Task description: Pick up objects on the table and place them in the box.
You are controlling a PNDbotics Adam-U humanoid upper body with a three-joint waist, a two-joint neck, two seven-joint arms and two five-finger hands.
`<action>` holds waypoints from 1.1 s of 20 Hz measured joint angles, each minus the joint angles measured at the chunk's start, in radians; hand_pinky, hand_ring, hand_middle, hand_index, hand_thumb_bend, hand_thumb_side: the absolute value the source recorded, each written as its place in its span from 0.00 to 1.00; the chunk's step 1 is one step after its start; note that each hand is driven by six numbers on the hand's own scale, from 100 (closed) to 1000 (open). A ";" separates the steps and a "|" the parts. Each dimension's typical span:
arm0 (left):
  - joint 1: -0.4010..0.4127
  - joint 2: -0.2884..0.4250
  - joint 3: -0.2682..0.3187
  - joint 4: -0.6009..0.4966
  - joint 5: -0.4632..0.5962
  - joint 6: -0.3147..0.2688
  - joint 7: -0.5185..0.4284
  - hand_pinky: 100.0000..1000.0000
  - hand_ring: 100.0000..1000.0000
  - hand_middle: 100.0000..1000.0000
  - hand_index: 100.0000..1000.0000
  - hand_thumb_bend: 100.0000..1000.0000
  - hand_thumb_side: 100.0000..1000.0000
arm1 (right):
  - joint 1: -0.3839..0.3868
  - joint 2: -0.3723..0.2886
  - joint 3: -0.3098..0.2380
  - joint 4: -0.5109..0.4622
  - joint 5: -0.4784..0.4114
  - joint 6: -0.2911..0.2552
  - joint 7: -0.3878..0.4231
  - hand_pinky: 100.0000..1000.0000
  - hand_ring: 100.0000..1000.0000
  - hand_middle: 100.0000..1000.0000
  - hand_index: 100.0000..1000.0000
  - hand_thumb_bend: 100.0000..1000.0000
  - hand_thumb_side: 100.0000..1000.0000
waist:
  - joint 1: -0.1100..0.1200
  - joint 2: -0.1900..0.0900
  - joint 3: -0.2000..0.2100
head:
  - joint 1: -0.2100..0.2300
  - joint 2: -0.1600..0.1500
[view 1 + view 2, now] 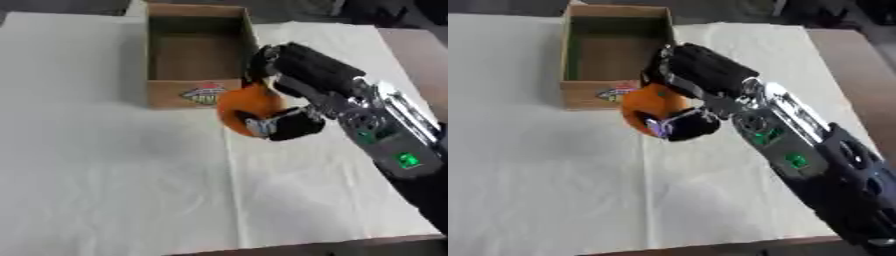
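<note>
White-covered table (114, 175) with an open cardboard box (197, 95) near its far edge (nothing visible inside, just bare brown floor), and the right hand (293, 95) has its fingers curled round an orange ball (245, 107) just beside the box's near right corner.

Box (194, 95) stands open on table (105, 175), far centre, ahead of me. My right hand (302, 82) reaches in from right, just before box's near right corner. Round fruit (247, 107) sits in my curled fingers, overlapping box's front wall.
</note>
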 measured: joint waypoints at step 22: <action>0.035 -0.076 -0.012 0.000 0.004 -0.063 -0.087 0.37 0.48 0.54 0.58 0.06 0.75 | -0.181 -0.087 -0.107 0.191 0.116 0.226 -0.282 0.66 0.46 0.21 0.42 0.00 0.15 | 0.001 0.088 0.222 | -0.236 -0.104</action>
